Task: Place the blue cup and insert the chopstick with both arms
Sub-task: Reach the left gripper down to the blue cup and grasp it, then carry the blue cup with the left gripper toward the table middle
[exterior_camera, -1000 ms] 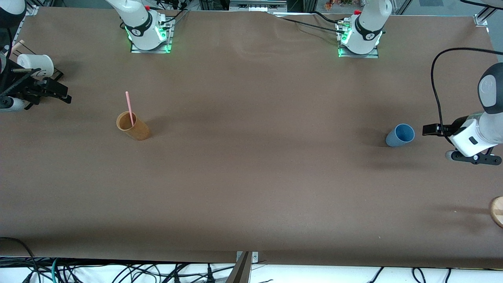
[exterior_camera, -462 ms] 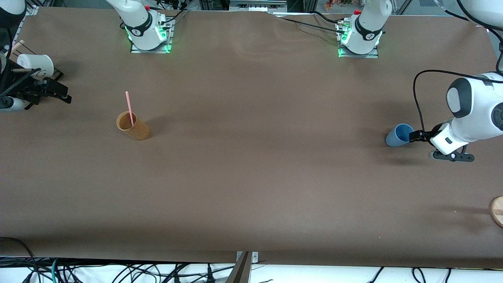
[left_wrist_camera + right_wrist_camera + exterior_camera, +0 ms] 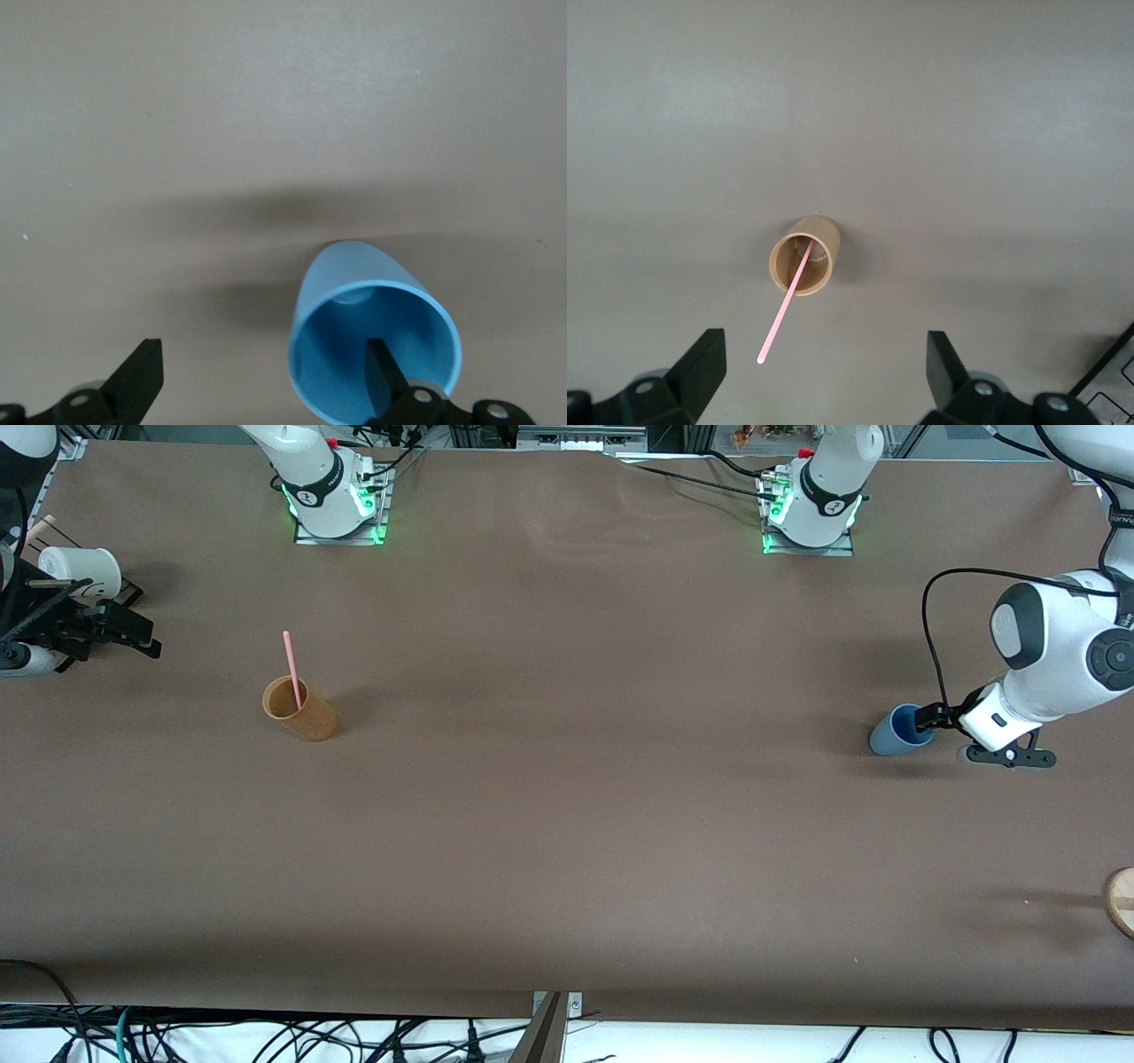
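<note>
- right gripper [image 3: 146,642] at the right arm's end of the tabletop [image 3: 567,824], just beside the white cup [image 3: 80,571]; fingers [image 3: 700,367] apart, nothing between them; this arm waits, aimed toward the orange-brown cup.
- orange-brown cup [image 3: 299,708] upright on the tabletop toward the right arm's end; seems to serve as the holder for the stick until it is needed.
- chopstick [image 3: 293,670] stands in the orange-brown cup, lower end inside, free end sticking up out of the mouth; long axis near vertical, slightly tilted, leaning on the rim. Right wrist view shows the chopstick [image 3: 785,312] rising out of the cup [image 3: 803,257] toward the camera.
- blue cup [image 3: 899,731] upright on the tabletop toward the left arm's end, mouth up, axis vertical; well apart from the orange-brown cup.
- left gripper [image 3: 926,716] low at the blue cup's rim; fingers apart, one finger [image 3: 383,376] inside the cup [image 3: 372,350], the other [image 3: 137,381] outside, clear of the wall. Looks set for a rim pinch, but the wall is not yet clamped.
- wooden disc [image 3: 1121,902] at the table edge, nearer the front camera; probably where the cup goes, can't confirm.
</note>
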Robot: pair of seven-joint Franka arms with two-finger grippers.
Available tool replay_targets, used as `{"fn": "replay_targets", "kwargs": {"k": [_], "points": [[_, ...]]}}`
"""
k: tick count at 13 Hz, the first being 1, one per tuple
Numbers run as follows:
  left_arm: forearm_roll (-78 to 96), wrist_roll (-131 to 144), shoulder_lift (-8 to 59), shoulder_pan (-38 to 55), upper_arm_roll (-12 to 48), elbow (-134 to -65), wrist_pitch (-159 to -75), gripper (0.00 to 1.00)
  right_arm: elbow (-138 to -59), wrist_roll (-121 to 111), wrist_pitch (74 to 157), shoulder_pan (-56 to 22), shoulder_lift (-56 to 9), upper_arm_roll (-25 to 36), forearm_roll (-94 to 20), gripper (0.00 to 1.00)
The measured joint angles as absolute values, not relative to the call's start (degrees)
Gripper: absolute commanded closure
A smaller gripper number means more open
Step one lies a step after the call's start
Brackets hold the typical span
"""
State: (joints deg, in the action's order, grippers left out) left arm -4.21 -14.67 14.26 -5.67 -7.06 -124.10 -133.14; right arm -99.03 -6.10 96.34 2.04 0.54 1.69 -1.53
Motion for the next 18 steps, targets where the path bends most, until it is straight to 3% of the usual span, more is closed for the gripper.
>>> {"fn": "replay_targets", "kwargs": {"k": [5,7,9,18], "points": [[-4.2,-14.7,13.2,-2.5,-10.4,-129.5,-139.1,0.06,-99.0,-6.1,96.3,2.0,0.5,1.7,-1.5,0.00],[-4.1,-14.7,13.3,-2.5,-10.6,-130.2,-139.9,0.45,-99.0,-6.1,96.3,2.0,0.5,1.7,-1.5,0.00],[-3.9,-14.7,13.5,-2.5,-10.6,-131.0,-141.4,0.97,-99.0,-6.1,96.3,2.0,0.5,1.7,-1.5,0.00],[-0.5,-14.6,13.3,-2.0,-10.5,-130.6,-140.0,1.00,-98.9,-6.1,96.3,2.0,0.5,1.6,-1.6,0.00]]}}
